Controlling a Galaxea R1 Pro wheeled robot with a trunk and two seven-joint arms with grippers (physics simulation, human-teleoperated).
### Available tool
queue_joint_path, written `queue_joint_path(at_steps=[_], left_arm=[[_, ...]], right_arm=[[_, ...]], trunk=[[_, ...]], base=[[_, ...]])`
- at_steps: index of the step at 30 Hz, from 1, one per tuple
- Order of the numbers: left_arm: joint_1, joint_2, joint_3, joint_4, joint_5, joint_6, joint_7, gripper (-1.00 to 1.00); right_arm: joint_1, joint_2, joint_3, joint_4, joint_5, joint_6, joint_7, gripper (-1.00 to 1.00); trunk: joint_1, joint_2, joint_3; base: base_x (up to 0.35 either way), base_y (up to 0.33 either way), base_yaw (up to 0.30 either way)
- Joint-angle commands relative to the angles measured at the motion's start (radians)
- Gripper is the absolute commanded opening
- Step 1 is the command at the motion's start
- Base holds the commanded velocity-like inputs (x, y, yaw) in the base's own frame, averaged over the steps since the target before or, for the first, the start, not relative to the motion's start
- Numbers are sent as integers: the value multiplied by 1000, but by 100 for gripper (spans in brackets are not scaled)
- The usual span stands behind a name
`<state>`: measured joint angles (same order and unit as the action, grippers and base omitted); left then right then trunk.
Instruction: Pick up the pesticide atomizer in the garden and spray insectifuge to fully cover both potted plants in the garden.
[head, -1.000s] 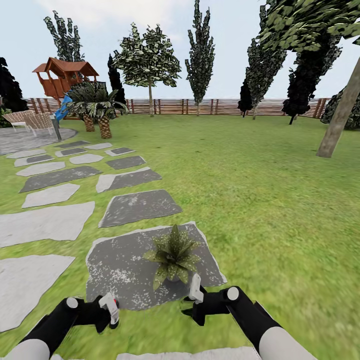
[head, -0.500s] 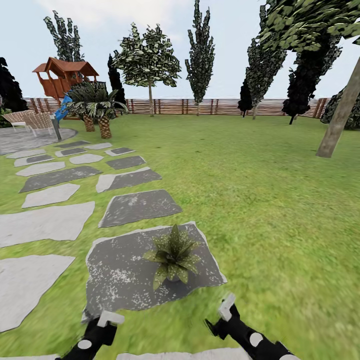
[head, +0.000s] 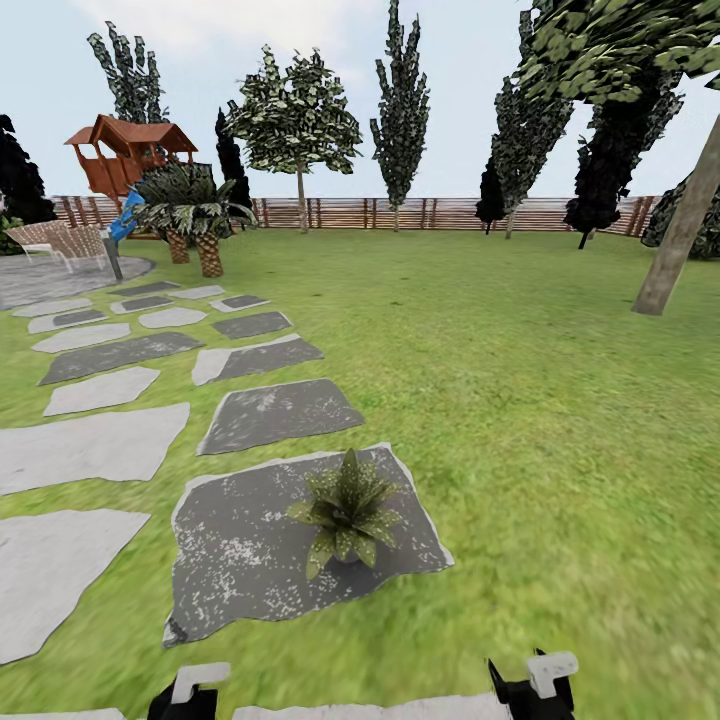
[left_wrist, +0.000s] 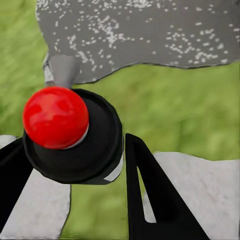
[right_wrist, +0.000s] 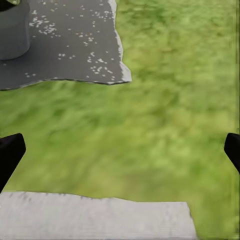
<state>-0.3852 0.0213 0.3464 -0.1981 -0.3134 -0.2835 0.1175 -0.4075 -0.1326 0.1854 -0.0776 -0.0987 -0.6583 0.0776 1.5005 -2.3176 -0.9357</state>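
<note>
Red-knobbed atomizer w/ black collar (left_wrist: 70, 135) sits clamped in the left pincer (left_wrist: 75, 165), so pickup looks done; bottle body hidden below. Right pincer (right_wrist: 120, 150) is spread wide, holding nothing. One speckled green rosette in a grey pot (head: 347, 512) stands on a dark stepping stone (head: 240, 560) just ahead; spray coverage can't be judged. 2nd plant unaccounted for. Both arms cut off at head view's bottom edge.

left tool (left_wrist: 70, 165) clamped round the pesticide atomizer (left_wrist: 70, 132); right tool (right_wrist: 120, 150) spread wide
</note>
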Motion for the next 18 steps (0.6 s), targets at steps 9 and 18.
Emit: queue_joint_path(at_steps=[9, 18], left_arm=[[0, 2, 9, 6, 24, -5, 2, -100], [0, 0, 7, 6, 23, -5, 2, -100]], right_arm=[[0, -2, 5, 2, -10, -3, 5, 100], [1, -2, 5, 2, -10, -3, 5, 100]], trunk=[[0, 0, -11], [0, 0, -17]], base=[[0, 0, 125], [88, -95, 35]])
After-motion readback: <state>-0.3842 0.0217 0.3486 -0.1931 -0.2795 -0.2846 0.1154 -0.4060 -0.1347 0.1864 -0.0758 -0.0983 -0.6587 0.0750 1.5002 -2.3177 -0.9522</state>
